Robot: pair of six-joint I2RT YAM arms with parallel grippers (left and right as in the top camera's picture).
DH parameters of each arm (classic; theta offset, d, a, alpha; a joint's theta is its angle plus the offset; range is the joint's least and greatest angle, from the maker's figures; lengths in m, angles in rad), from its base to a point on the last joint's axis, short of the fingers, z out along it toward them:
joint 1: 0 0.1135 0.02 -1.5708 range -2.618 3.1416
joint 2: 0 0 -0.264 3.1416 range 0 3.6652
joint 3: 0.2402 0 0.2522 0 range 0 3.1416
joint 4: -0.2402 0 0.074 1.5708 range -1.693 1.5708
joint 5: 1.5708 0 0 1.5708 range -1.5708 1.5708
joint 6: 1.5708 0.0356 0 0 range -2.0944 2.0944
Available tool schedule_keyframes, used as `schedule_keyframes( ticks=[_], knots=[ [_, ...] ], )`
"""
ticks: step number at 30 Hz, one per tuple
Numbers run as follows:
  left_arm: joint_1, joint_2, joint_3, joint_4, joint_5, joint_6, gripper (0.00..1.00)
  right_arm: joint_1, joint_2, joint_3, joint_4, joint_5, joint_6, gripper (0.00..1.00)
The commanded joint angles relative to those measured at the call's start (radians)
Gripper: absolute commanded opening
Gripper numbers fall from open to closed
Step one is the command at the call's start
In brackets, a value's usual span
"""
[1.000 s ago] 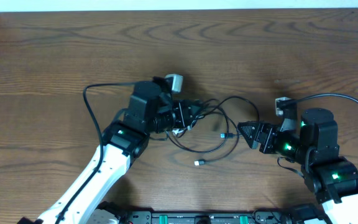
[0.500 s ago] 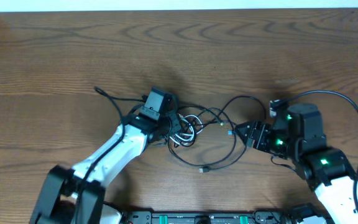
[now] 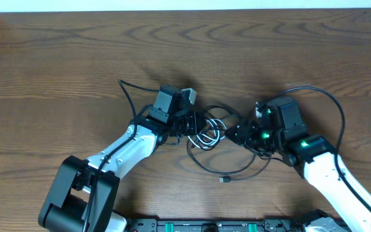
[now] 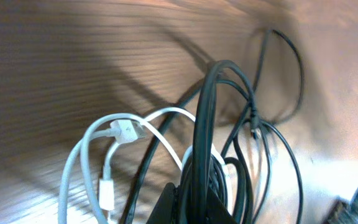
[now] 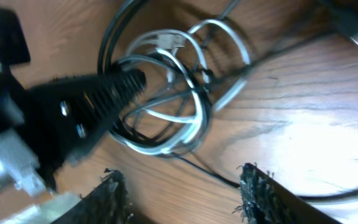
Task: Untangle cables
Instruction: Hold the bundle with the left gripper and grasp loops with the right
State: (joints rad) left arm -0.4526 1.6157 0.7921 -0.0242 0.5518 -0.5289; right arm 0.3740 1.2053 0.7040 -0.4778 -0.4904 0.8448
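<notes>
Cables [image 3: 206,135] knotted: black and white loops heaped at left gripper [image 3: 190,125] tip, which is clamped on black strand. Right gripper [image 3: 235,134] just beyond heap, jaws apart, empty. Separation barely begun.

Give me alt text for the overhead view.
A tangle of thin black and white cables lies on a wooden table. The left gripper is shut on it; the right gripper, open, faces it from the other side.
</notes>
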Motion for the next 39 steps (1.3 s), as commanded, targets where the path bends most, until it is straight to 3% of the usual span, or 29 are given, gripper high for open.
schedule_keyframes(
  ticks=[1, 5, 10, 13, 21, 27, 32, 39],
  knots=[
    [0.002, 0.005, 0.008, 0.006, 0.145, 0.179, 0.08, 0.009, 0.071, 0.008, 0.1, -0.032, 0.185, 0.52],
    [0.002, 0.005, 0.008, 0.007, 0.145, 0.181, 0.08, 0.011, 0.132, 0.008, 0.184, -0.04, 0.328, 0.5],
    [0.002, 0.005, 0.008, 0.007, 0.145, 0.181, 0.08, 0.029, 0.243, 0.008, 0.311, -0.061, 0.375, 0.5],
    [0.002, 0.005, 0.008, 0.007, 0.144, 0.181, 0.08, 0.041, 0.285, 0.008, 0.338, -0.14, 0.397, 0.45],
    [0.002, 0.005, 0.008, 0.007, 0.145, 0.18, 0.08, 0.089, 0.3, 0.008, 0.332, -0.148, 0.452, 0.41],
    [0.002, 0.005, 0.008, 0.007, 0.149, 0.177, 0.08, 0.092, 0.301, 0.008, 0.306, -0.023, 0.528, 0.4],
    [0.002, 0.005, 0.008, 0.007, 0.148, 0.177, 0.08, 0.092, 0.301, 0.008, 0.313, 0.039, 0.589, 0.33],
    [0.002, 0.005, 0.008, 0.008, 0.175, 0.176, 0.08, 0.092, 0.301, 0.008, 0.311, 0.095, 0.707, 0.32]
  ],
)
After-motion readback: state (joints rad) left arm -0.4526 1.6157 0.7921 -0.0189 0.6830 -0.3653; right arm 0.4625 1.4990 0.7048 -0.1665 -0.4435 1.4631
